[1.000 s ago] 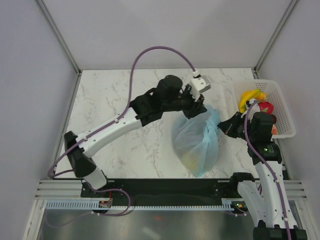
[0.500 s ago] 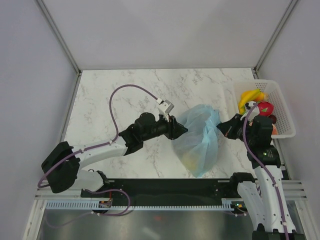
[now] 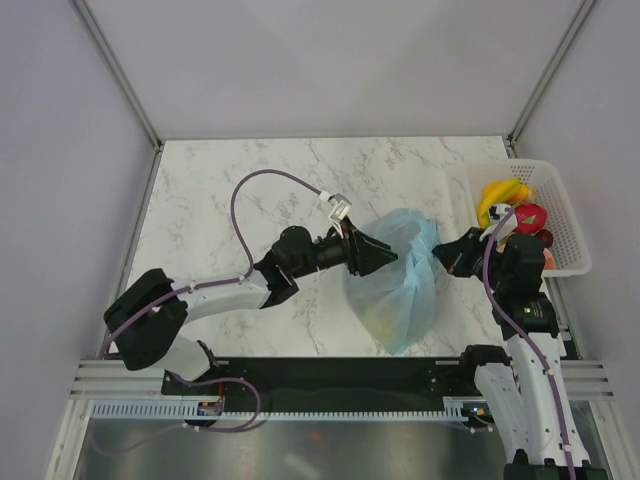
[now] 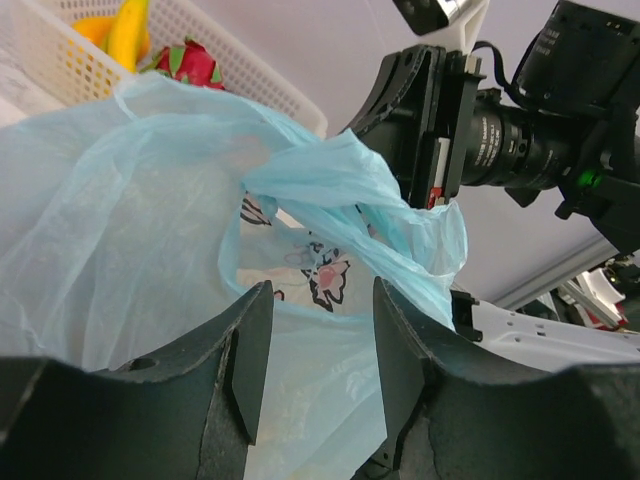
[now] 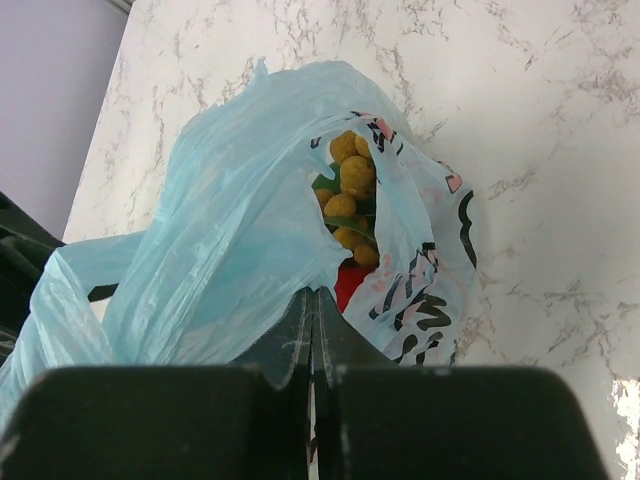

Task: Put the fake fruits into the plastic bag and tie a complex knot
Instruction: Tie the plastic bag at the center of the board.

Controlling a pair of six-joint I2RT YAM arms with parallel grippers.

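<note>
**At the bag's mouth: one side pinched, one side loose**

Your right gripper (image 5: 312,300) has its jaws pressed together on a fold of the plastic bag (image 3: 400,285), at the bag's 2 o'clock. Your left gripper (image 4: 318,300) is spread wide with nothing in it, at the bag's 10 o'clock, facing a twisted handle loop (image 4: 330,175).

The bag slumps on the table (image 3: 230,190) at about 4 o'clock from its centre. A tan cluster (image 5: 348,180) shows through the gaping mouth.

Watch three things:
- If you close the left on loose film instead of the loop, the thin plastic will likely slip or tear.
- If you pull the two sides unevenly, the mouth could tip and spill fruit.
- The bananas (image 3: 503,192) and dragon fruit (image 3: 532,215) lie in the basket (image 3: 565,250) at 3 o'clock, so knotting now would shut them out.
</note>
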